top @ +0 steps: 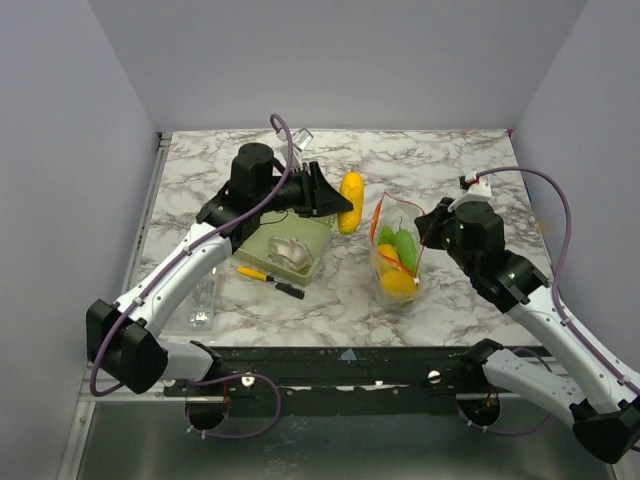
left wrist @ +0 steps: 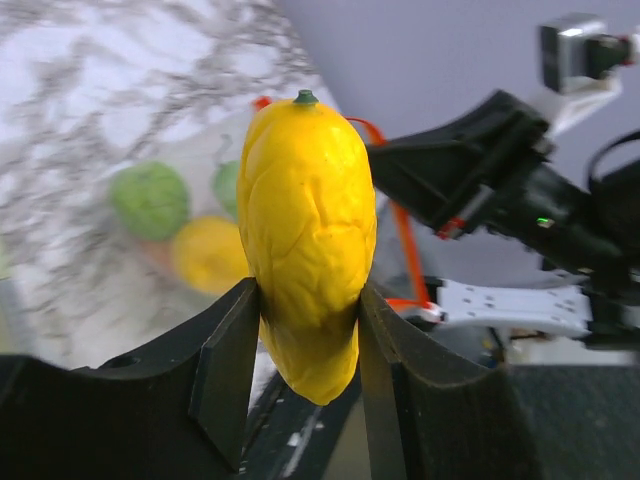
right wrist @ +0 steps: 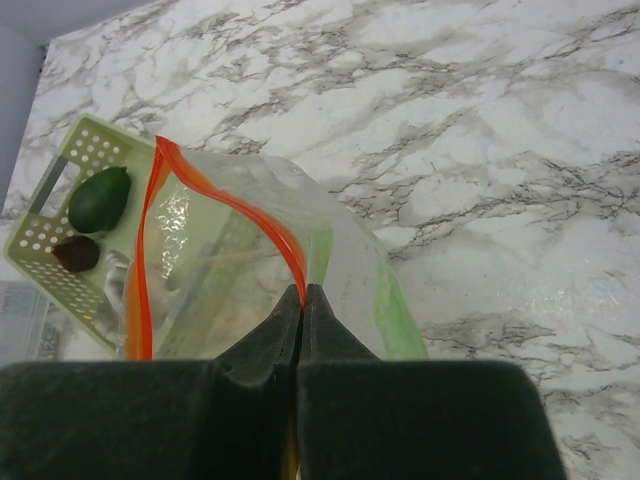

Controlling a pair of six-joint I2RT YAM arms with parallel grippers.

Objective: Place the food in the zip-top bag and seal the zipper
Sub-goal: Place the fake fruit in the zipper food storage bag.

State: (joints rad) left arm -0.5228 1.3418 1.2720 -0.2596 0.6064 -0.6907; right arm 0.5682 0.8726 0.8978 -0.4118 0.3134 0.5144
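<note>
Marble bench point(top: 450, 170): we see left gripper point(left wrist: 305, 340) clamped on yellow toy fruit point(left wrist: 305, 220) near zip-top bag point(top: 398, 250); right gripper point(right wrist: 302, 300) pinched closed on its zipper point(right wrist: 240, 210).

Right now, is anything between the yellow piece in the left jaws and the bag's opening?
Nothing visible. The yellow food hangs beside the zip-top bag, whose zipper rim faces it, held open.

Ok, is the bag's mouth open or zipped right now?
Open. The zipper gapes in a wide loop, its two sides apart, with the right tool pinching one side.
</note>
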